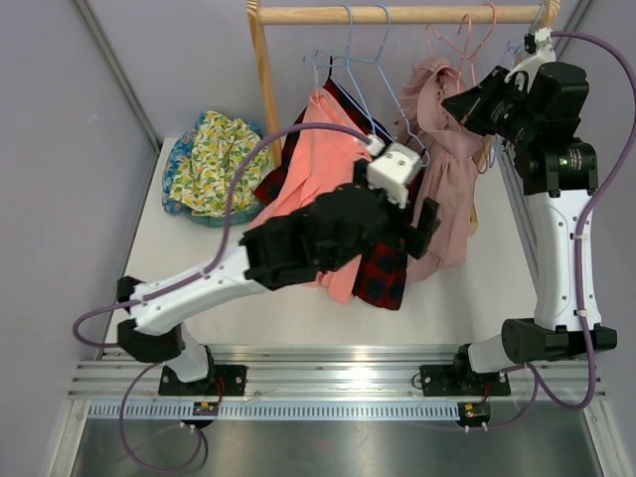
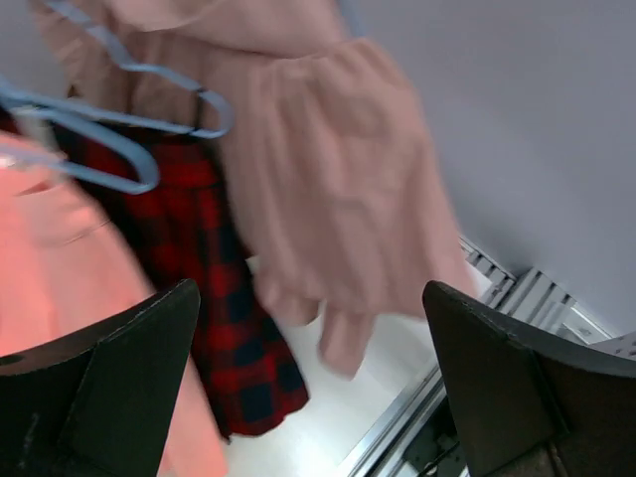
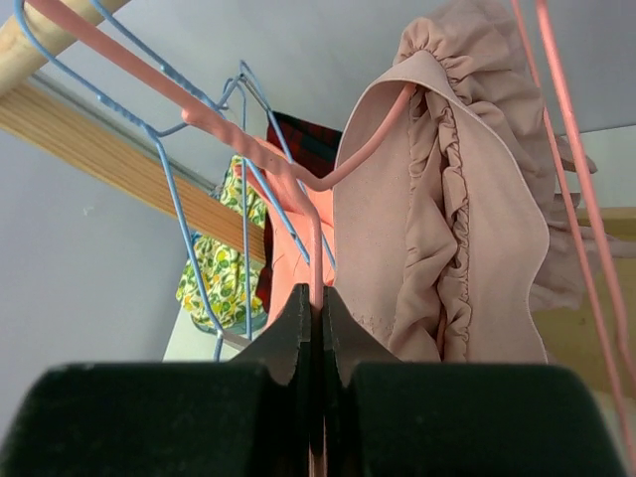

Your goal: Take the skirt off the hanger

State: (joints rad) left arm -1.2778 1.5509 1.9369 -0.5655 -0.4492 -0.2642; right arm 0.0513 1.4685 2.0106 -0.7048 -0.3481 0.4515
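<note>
- Right wrist view: my right gripper pinches the hanger by the far right corner, steadying it.
- My left gripper gapes wide before the skirt, ready to tug.

A dusty-pink skirt with a gathered, ruffled waistband is hooked over one arm of a pink wire hanger and is suspended limply above the desk, towards its far right corner.

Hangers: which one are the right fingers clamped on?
The pink hanger carrying the ruffled pink skirt: the right fingers are shut on its wire. The blue hangers beside it are not gripped.
</note>
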